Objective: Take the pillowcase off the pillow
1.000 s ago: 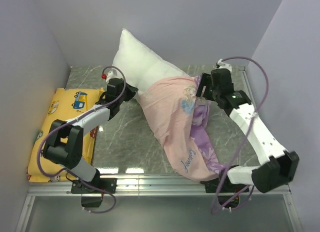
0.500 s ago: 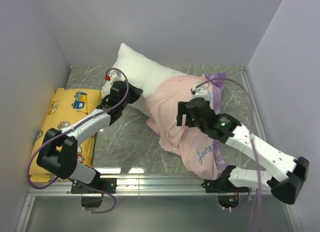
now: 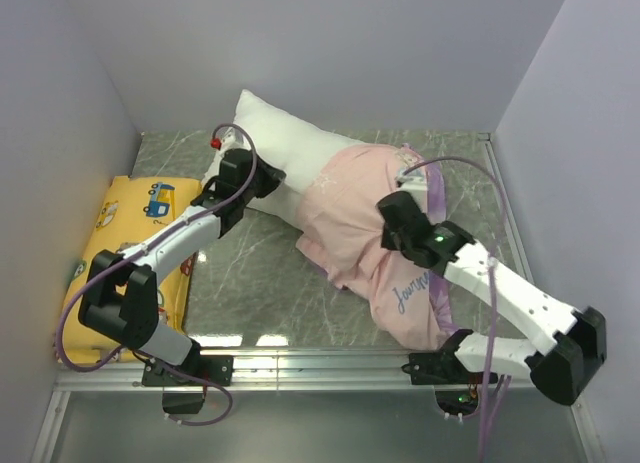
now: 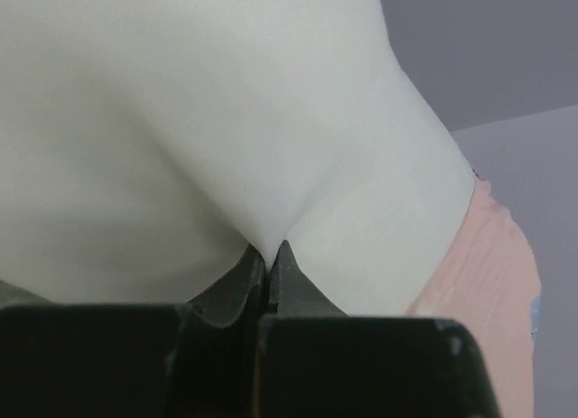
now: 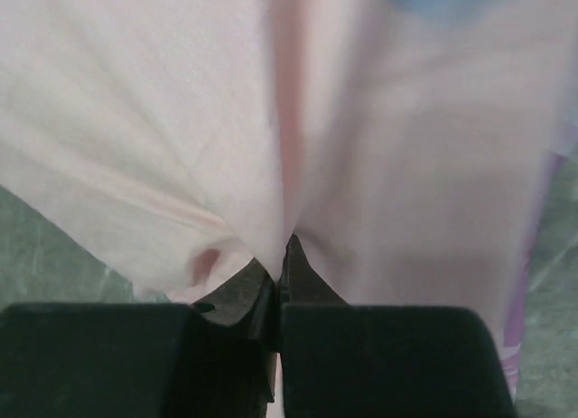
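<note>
Inspector: Pillow [image 3: 285,143] location, as we find it?

Second: We record it lying slantwise on the grey marbled tabletop [image 3: 250,273]. Its bare white end points toward the back wall, and its other end is inside the pillowcase [image 3: 345,208].

Inspector: And the pillowcase itself?

Second: It covers the pillow's right, nearer part and trails down to the tabletop's near edge beside the right arm's base. Mostly the pale pink side shows. We note purple printed cloth along its right edge and blue lettering near the bottom.

Inspector: Left tool [image 4: 268,255]?

Second: Closed tight. In the left wrist view its tips pinch a fold of the pillow's white cloth, with the pillowcase's pink edge just to the right.

Inspector: Right tool [image 5: 280,254]?

Second: Likewise closed, with pale pink pillowcase cloth gathered into creases between its tips. From above, we place it on the middle of the pillowcase.

Inspector: Anything else on the tabletop?

Second: One yellow cushion [image 3: 125,243] printed with vehicles lies flat by the left wall, apart from the pillow. In the overhead view the left arm crosses above it.
</note>
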`<state>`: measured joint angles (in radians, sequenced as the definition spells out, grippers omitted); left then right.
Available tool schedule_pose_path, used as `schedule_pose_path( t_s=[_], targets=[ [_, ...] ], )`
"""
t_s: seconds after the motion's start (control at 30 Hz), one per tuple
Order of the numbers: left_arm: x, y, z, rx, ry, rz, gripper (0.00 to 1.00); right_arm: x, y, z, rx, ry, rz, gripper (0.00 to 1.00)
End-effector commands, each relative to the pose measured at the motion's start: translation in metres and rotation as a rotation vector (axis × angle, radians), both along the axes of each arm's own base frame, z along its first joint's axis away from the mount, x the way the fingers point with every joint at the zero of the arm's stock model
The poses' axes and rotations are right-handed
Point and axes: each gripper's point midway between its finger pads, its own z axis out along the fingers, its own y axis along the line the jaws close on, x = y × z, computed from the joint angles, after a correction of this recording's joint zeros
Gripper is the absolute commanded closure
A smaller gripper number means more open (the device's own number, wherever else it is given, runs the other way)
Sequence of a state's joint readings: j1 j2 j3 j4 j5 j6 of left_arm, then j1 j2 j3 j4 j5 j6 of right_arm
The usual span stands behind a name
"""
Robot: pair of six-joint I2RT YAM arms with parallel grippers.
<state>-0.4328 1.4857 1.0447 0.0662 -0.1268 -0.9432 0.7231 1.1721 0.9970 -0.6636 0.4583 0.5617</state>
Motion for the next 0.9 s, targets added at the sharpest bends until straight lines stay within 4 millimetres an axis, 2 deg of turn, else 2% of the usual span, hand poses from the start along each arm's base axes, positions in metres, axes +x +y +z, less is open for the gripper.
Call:
schedule_pose_path(
  t_s=[0.0, 0.03, 0.07, 0.13, 0.23, 0.3, 0.33, 0.4, 0.43, 0.5, 0.53, 0.6, 0.63, 0.8, 0.87],
  targets=[
    [0.034, 0.036, 0.049, -0.023, -0.119, 0.052, 0.99, 0.001, -0.075, 0.070, 0.010, -0.183, -0.200, 1.00],
    [0.038, 0.042, 0.049, -0.025, -0.115, 0.059, 1.00, 0.000, -0.102, 0.081, 0.000, -0.204, -0.265, 1.00],
    [0.044, 0.048, 0.055, -0.028, -0.125, 0.063, 1.00, -0.004, -0.113, 0.091, 0.003, -0.224, -0.293, 1.00],
    [0.055, 0.065, 0.050, -0.020, -0.106, 0.075, 1.00, -0.016, -0.139, 0.121, 0.022, -0.288, -0.359, 1.00],
    [0.071, 0.081, 0.048, -0.008, -0.089, 0.090, 1.00, -0.028, -0.153, 0.152, 0.049, -0.351, -0.404, 1.00],
    [0.080, 0.089, 0.048, -0.013, -0.081, 0.094, 1.00, -0.032, -0.155, 0.167, 0.074, -0.382, -0.410, 1.00],
    [0.081, 0.086, 0.046, -0.015, -0.075, 0.079, 0.99, -0.035, -0.156, 0.180, 0.092, -0.408, -0.416, 1.00],
    [0.086, 0.086, 0.040, 0.004, -0.058, 0.070, 1.00, -0.038, -0.158, 0.195, 0.106, -0.437, -0.419, 1.00],
    [0.087, 0.087, 0.037, 0.013, -0.050, 0.076, 1.00, -0.044, -0.165, 0.210, 0.107, -0.471, -0.444, 1.00],
    [0.090, 0.092, 0.024, 0.018, -0.025, 0.081, 0.99, -0.051, -0.172, 0.227, 0.108, -0.509, -0.467, 1.00],
    [0.090, 0.094, 0.019, 0.008, -0.013, 0.077, 0.99, -0.059, -0.178, 0.244, 0.124, -0.548, -0.482, 1.00],
    [0.093, 0.099, 0.006, -0.005, 0.010, 0.081, 0.99, -0.063, -0.177, 0.260, 0.145, -0.573, -0.468, 1.00],
    [0.093, 0.099, 0.001, -0.009, 0.019, 0.079, 1.00, -0.069, -0.178, 0.275, 0.167, -0.598, -0.461, 1.00],
    [0.098, 0.090, -0.021, -0.028, 0.063, 0.035, 0.99, -0.081, -0.174, 0.307, 0.228, -0.665, -0.417, 1.00],
    [0.099, 0.087, -0.028, -0.037, 0.078, 0.025, 1.00, -0.082, -0.174, 0.313, 0.231, -0.674, -0.409, 1.00]
  ],
)
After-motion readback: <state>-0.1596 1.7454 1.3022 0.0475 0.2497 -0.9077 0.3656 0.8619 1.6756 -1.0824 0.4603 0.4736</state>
